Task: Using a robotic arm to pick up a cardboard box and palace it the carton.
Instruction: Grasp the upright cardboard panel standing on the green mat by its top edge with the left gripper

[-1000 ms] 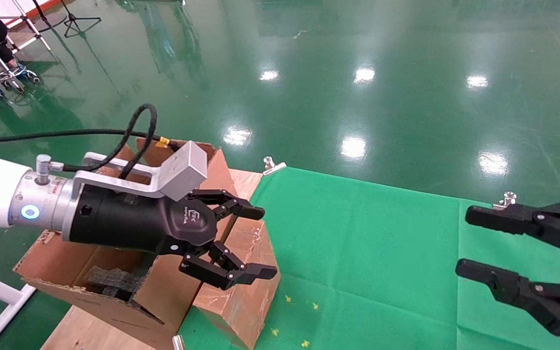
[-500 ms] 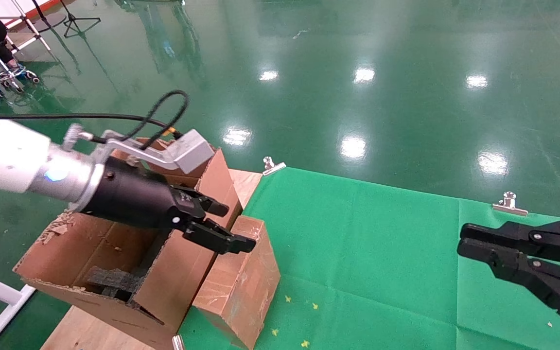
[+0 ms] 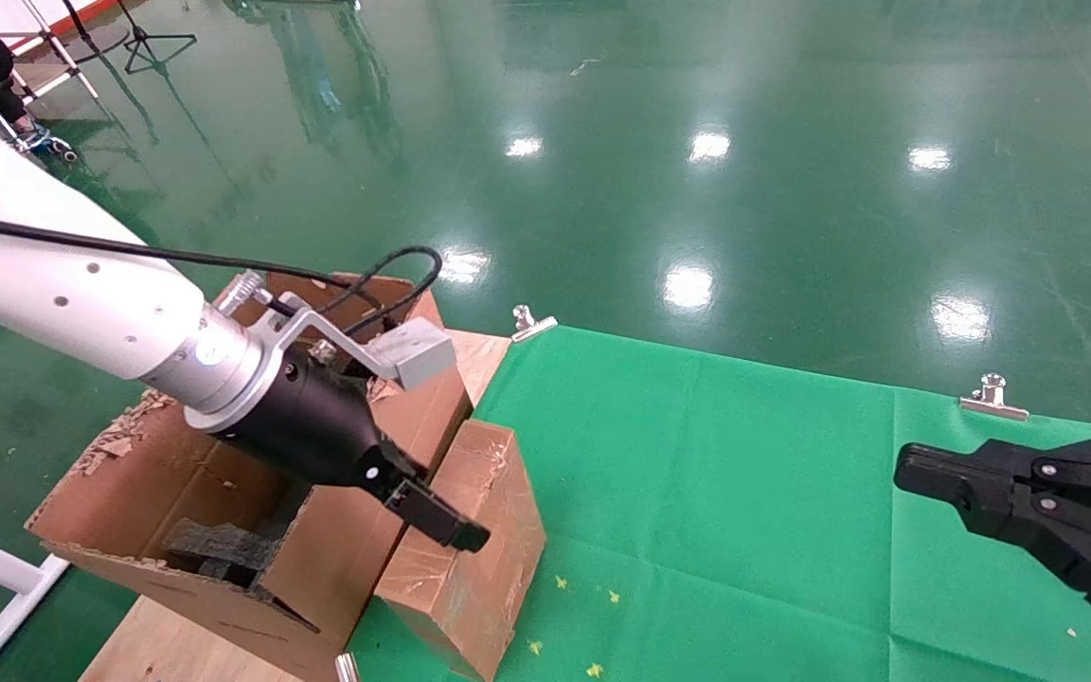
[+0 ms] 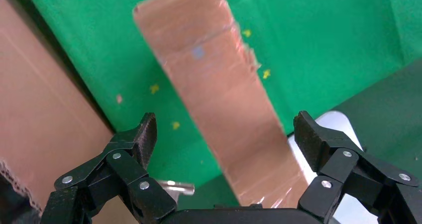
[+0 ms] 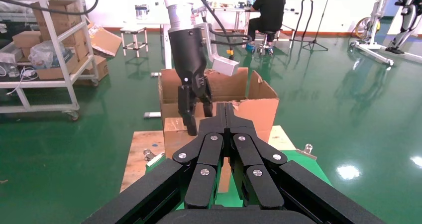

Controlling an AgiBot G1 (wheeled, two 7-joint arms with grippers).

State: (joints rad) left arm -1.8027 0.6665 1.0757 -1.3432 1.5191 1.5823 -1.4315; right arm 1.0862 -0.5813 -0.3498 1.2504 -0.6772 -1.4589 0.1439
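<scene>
The small brown cardboard box [image 3: 498, 568] stands on the green cloth with a gap between it and the carton. The carton is large, with torn upright flaps and dark foam [image 3: 214, 547] inside. My left gripper [image 3: 451, 521] on the white arm points steeply down over the box's top. In the left wrist view the gripper [image 4: 226, 129] is open and the box [image 4: 214, 69] runs slantwise below, between the spread fingers. I cannot tell whether they touch it. My right gripper [image 3: 915, 469] is shut and empty over the cloth at the right; its wrist view [image 5: 225, 107] shows the box [image 5: 171, 134] and carton [image 5: 259, 104] beyond.
A green cloth [image 3: 744, 493] covers the table, held by metal clips [image 3: 531, 322] [image 3: 991, 398]. A wooden board [image 3: 176, 644] lies under the carton. A glossy green floor surrounds the table. Shelves with boxes [image 5: 45, 45] and a seated person [image 5: 268, 10] stand farther off.
My left gripper has tipped downward and dropped toward the small box's top. My right gripper has gone from open to shut.
</scene>
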